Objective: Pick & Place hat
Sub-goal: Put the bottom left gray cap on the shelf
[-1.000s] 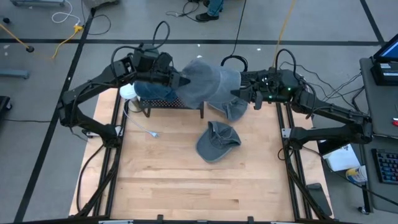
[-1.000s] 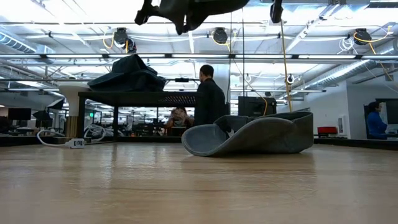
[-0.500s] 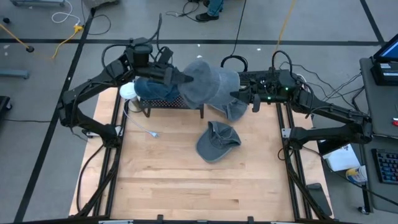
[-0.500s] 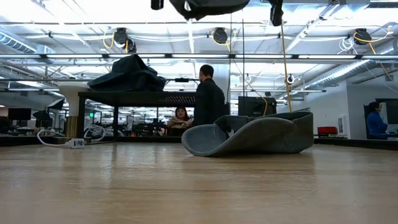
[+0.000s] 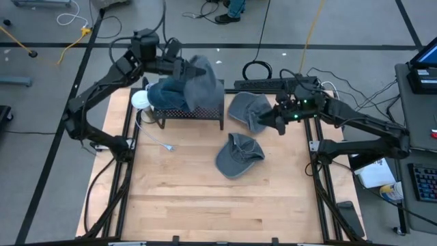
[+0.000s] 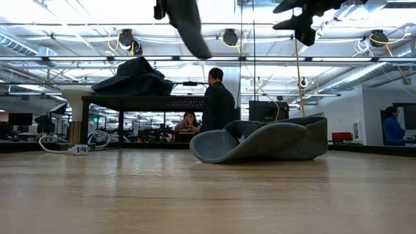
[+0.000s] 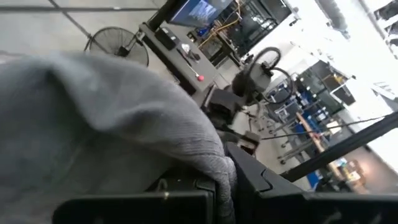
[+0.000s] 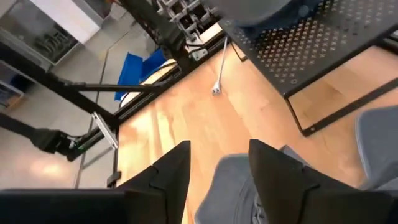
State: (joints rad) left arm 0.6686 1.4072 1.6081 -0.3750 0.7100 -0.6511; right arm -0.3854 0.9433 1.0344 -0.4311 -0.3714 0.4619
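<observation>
My left gripper point(image 5: 184, 70) is shut on a grey hat point(image 5: 203, 85), which it holds high over the right end of the black perforated rack point(image 5: 188, 115). The same hat shows at the top of the low view point(image 6: 188, 26). My right gripper point(image 5: 271, 121) is open and empty, above the near right edge of a second grey hat point(image 5: 246, 109) that lies on the table. In the right wrist view, grey cloth point(image 8: 239, 186) shows between its fingers. A third grey hat point(image 5: 239, 156) rests on the table at the middle, brim curled up point(image 6: 266, 140). My left gripper pinches the grey hat's left upper edge point(image 7: 214, 165) between its two fingers, which come roughly level from the table's left. The cloth folds over the fingers and hides the place of contact. The hat hangs slack below the gripper, clear of the rack and table.
Dark blue hats point(image 5: 167, 92) are piled on the rack, seen also in the low view point(image 6: 133, 78). A white cable point(image 5: 158, 140) and a white round thing point(image 5: 140, 100) lie at the rack's left. Bare wood spreads over the table's near half. People stand beyond the table.
The grey hat was spread wide between both grippers; now it hangs narrow from my left gripper alone, which has lifted it, over the rack. My right gripper stands clear of it and has gone slightly toward the near edge.
</observation>
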